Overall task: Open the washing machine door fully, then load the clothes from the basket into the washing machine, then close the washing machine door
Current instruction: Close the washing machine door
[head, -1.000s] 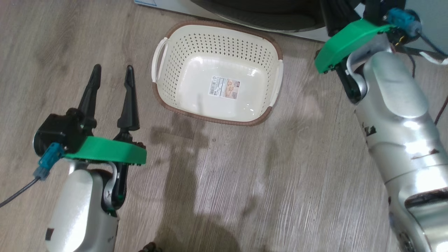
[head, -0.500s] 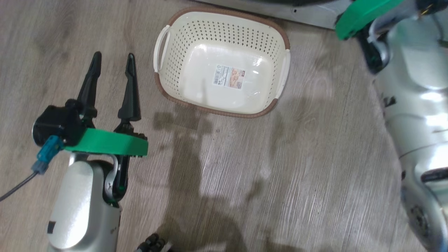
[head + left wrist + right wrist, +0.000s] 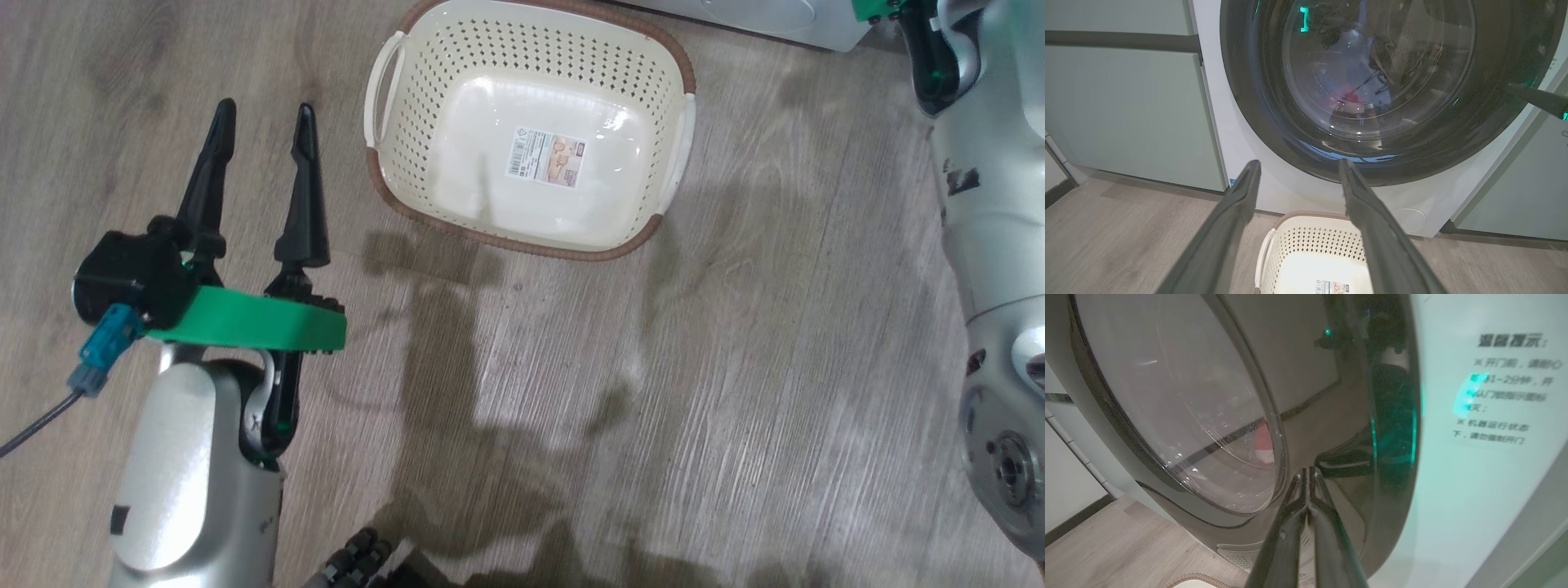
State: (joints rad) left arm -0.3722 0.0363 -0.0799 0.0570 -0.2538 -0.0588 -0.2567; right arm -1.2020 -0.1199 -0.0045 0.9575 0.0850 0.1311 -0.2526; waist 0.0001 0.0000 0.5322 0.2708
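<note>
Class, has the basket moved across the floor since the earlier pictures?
No. The basket keeps its place beside the small floor speck; the camera shifted.

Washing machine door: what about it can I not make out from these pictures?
- Latched or not: right wrist view, the shut right claw stands before the rim of the washing machine door, hiding any gap.
- Clothes: left wrist view, a red blur behind glass reflections; number unclear.
- Door top: cut off by the left wrist view's upper edge.
- Sticker: right wrist view, print blurred.
</note>
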